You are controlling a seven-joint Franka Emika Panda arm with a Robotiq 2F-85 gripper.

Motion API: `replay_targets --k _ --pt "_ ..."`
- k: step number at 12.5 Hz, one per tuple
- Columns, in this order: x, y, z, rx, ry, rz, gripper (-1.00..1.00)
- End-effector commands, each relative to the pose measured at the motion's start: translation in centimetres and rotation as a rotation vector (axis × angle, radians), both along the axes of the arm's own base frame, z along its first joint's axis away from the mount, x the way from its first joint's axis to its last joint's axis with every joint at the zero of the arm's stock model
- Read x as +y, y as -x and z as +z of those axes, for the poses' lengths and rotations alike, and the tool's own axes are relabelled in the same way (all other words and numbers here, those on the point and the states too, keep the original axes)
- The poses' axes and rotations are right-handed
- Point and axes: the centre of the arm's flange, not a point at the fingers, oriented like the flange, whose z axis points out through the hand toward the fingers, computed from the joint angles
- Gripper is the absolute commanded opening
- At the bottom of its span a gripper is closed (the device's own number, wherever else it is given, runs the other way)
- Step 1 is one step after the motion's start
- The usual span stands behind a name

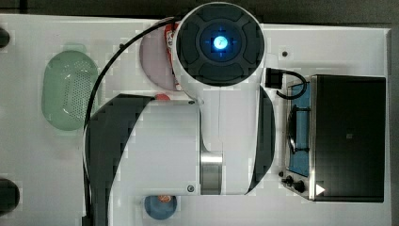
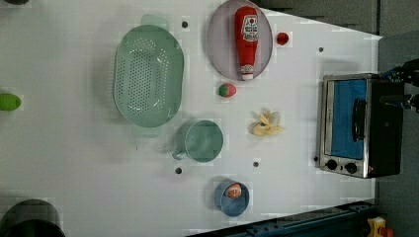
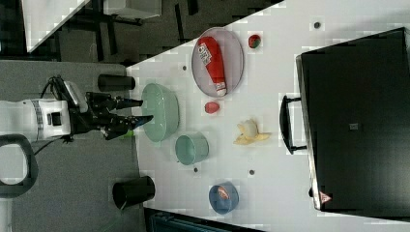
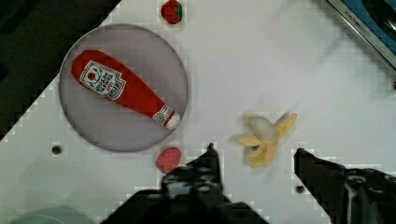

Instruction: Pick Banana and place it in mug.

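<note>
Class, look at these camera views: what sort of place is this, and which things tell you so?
Probably a robot lab's pretend-kitchen tabletop: a toy banana, a plush ketchup bottle on a plate, and a toaster oven.

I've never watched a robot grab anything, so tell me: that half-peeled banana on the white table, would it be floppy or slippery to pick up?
Probably a bit floppy: the banana has peel flaps splayed outward, which would likely bend if pinched. It looks like a light toy, so lifting should be easy. Lying flat with flaps spread, it seems unlikely to roll. The open gripper has fingers wide enough apart to straddle it.
</note>
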Motion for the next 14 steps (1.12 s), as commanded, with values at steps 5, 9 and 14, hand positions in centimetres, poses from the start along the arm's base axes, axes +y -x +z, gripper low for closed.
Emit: replay_targets --k 5,9,14 --pt "-2.7 13.1 1.7 0.096 -0.022 -0.030 1.00" --pt "-2.5 10.4 -6.5 0.084 -0.019 0.062 1.00" --pt "-2.2 8.2 -19.3 0.071 -0.012 0.270 1.00"
